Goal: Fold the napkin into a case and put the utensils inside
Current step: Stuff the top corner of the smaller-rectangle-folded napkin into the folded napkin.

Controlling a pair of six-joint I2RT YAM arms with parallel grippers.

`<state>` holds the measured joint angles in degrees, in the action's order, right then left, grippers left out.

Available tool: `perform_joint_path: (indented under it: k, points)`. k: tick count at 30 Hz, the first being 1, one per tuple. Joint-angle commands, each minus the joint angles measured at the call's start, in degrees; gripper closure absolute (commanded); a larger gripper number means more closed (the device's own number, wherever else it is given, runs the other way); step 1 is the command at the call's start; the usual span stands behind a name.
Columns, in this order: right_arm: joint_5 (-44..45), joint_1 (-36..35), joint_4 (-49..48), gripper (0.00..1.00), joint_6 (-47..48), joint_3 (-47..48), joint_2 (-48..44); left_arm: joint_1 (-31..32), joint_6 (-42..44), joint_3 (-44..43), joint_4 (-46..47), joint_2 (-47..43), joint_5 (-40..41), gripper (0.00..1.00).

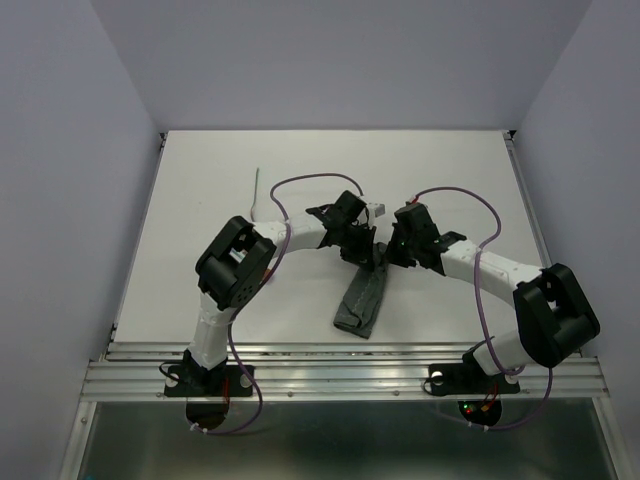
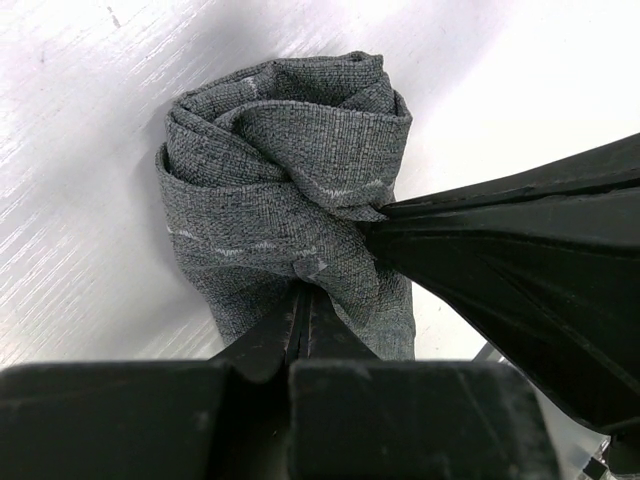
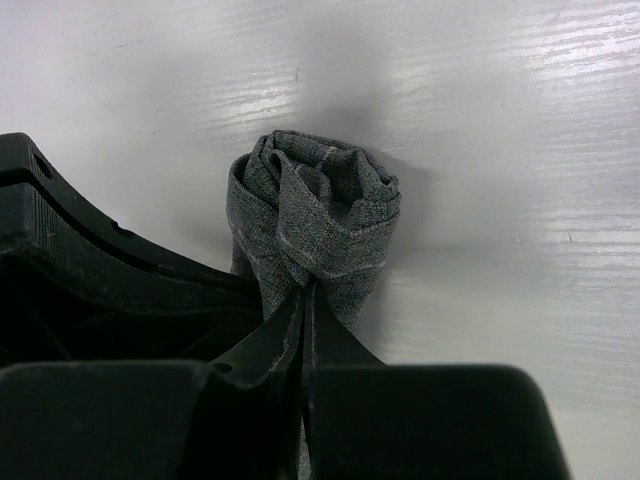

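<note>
Napkin (image 1: 362,300): is lying as a narrow folded strip mid-table (image 1: 450,180), its far end bunching up.
Left gripper (image 2: 305,295): jaws are pinching shut on the napkin's crumpled end.
Right gripper (image 3: 305,300): jaws are clamping the same end.
Utensil (image 1: 257,192): is lying well apart, far left.

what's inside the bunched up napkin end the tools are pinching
Only rolled layers of grey cloth show in the napkin; nothing sticks out. Anything deeper in the folds is covered.
</note>
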<state>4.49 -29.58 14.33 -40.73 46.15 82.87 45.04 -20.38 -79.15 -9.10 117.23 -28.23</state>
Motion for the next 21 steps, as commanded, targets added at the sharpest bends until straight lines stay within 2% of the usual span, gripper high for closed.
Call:
perform_joint_path:
  k: [1, 21]
  points:
    - [-0.27, 0.4, -2.81, 0.99, 0.48, 1.66, -1.22, 0.23, 1.66, -2.93, -1.18, -3.94, 1.24, 1.0]
    - [-0.1, 0.4, -2.73, 0.99, 0.48, 1.75, -1.31, -0.04, 6.49, -4.25, -6.8, -6.4, 2.3, 1.0]
